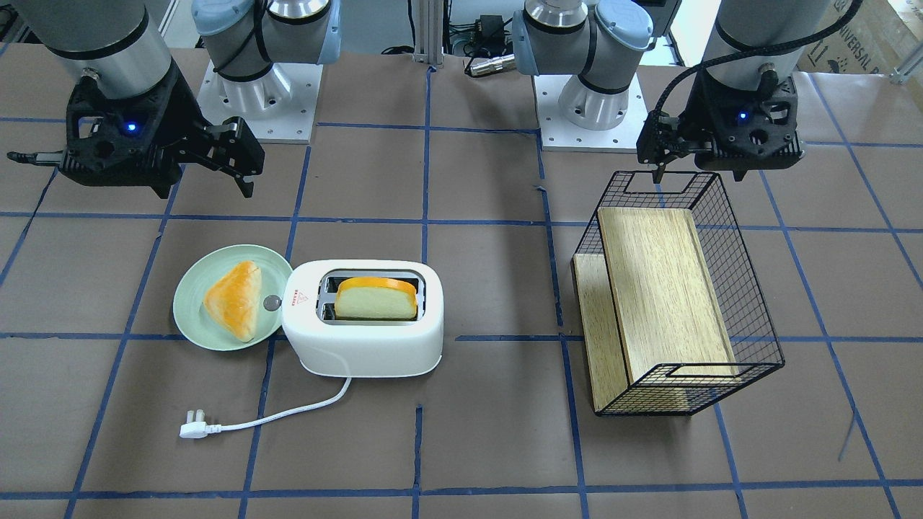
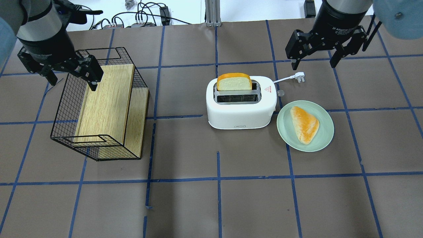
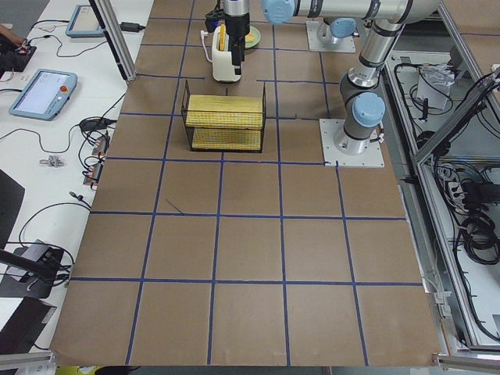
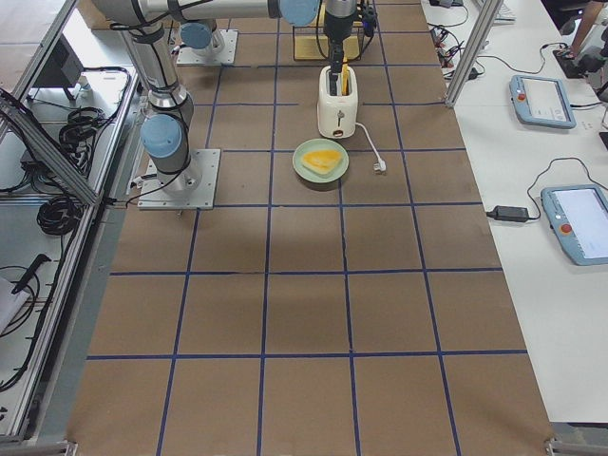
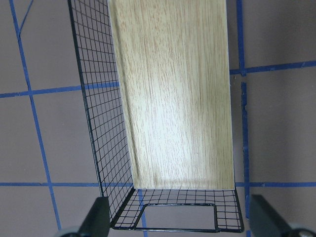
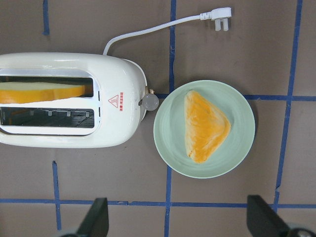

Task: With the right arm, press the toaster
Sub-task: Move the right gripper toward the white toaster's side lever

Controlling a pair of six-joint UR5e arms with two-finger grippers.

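The white two-slot toaster (image 2: 241,112) stands mid-table, also in the front view (image 1: 360,346) and the right wrist view (image 6: 64,133). A bread slice (image 2: 234,82) stands up out of one slot; the other slot is empty. The toaster's grey knob (image 6: 149,101) faces the plate. Its cord ends in a loose plug (image 2: 299,76) lying on the table. My right gripper (image 2: 314,58) is open and empty. It hangs high above the table, over the plate side of the toaster, and touches nothing. My left gripper (image 2: 71,77) is open and empty above the wire basket.
A pale green plate (image 2: 327,132) with a triangular pastry (image 2: 304,124) lies next to the toaster's knob end. A black wire basket (image 2: 66,109) stands upright, with a wooden board (image 2: 109,99) in it, under the left gripper.
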